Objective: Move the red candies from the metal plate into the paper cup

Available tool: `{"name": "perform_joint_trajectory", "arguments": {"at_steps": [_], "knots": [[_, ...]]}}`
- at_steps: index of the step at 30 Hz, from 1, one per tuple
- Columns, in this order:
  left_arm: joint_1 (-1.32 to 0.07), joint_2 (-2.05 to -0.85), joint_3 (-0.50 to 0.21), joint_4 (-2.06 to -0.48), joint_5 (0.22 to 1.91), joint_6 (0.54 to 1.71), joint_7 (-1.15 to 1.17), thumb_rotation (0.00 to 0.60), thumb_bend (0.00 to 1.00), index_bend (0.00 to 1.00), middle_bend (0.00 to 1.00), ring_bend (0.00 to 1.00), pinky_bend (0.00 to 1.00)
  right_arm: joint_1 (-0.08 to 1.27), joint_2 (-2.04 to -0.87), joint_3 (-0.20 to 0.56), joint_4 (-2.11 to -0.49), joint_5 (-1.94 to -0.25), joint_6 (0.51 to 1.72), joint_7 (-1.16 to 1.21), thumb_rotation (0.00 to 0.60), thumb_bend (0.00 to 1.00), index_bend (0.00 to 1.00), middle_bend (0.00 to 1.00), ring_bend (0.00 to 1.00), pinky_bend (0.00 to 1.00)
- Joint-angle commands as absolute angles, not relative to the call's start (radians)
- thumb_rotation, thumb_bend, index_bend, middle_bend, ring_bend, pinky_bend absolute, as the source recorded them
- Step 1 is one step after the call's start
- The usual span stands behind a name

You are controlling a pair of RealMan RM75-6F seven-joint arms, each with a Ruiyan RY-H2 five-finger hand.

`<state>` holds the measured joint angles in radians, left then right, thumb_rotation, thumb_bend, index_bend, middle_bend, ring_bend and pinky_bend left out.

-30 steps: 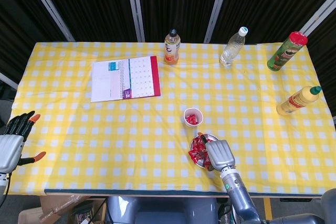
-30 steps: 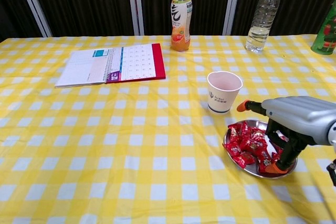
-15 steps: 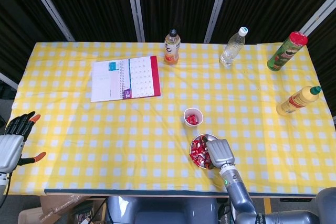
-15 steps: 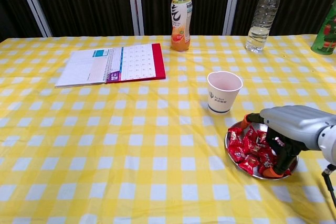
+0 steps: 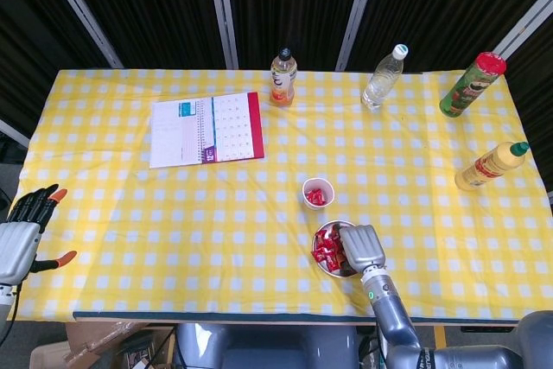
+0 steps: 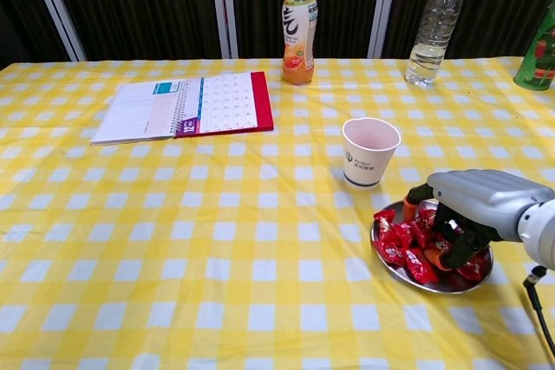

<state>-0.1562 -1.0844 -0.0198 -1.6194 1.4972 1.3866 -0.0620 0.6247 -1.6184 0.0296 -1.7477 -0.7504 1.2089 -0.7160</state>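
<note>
Near the front edge of the tabletop, right of centre, the right hand (image 6: 468,214) sits down in the metal plate (image 6: 388,262) with its fingers curled into the pile of red candies (image 6: 401,244). Honestly can't tell if it's actually got one pinched; the palm covers the fingertips from above in the head view, and from the chest view the candies crowd around them, so the grip is a toss-up. The far right part of the plate is hidden under the hand too.

The paper cup (image 6: 370,152) stands upright just behind the plate, toward the table's middle. From the chest view you only see its pink inside wall, but the head view looks straight down and shows some red already in the cup (image 5: 317,194).

The left hand (image 5: 22,235) hangs off the left front corner of the table, fingers spread, nothing in it, partly cut off by the frame edge.

Along the back edge: an orange drink bottle (image 6: 297,28), a clear water bottle (image 6: 433,25), and a green can (image 5: 472,84) that's mostly cropped out of the chest view. A yellow squeeze bottle (image 5: 490,166) stands near the right edge, head view only. An open calendar notebook (image 6: 184,107) lies toward the back left.
</note>
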Motion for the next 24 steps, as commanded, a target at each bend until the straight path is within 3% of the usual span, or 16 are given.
{"name": "perform_joint_trajectory", "arguments": {"at_steps": [1,24], "knots": [[-0.156,-1.084,-0.02,-1.619,1.497,1.387,-0.062,0.6,0.0,0.0,0.0,0.0,0.0,0.616,-1.628,0.034,-1.727,-0.779,1.203,-0.689,0.6,0.5,0.68,0.82,0.88,0.95],[-0.157,-1.084,-0.022,-1.629,1.49,1.385,-0.055,0.6,0.0,0.0,0.0,0.0,0.0,0.599,-1.566,0.111,-1.8,-0.927,1.244,-0.608,0.6,0.52,0.7,0.82,0.89,0.95]]}}
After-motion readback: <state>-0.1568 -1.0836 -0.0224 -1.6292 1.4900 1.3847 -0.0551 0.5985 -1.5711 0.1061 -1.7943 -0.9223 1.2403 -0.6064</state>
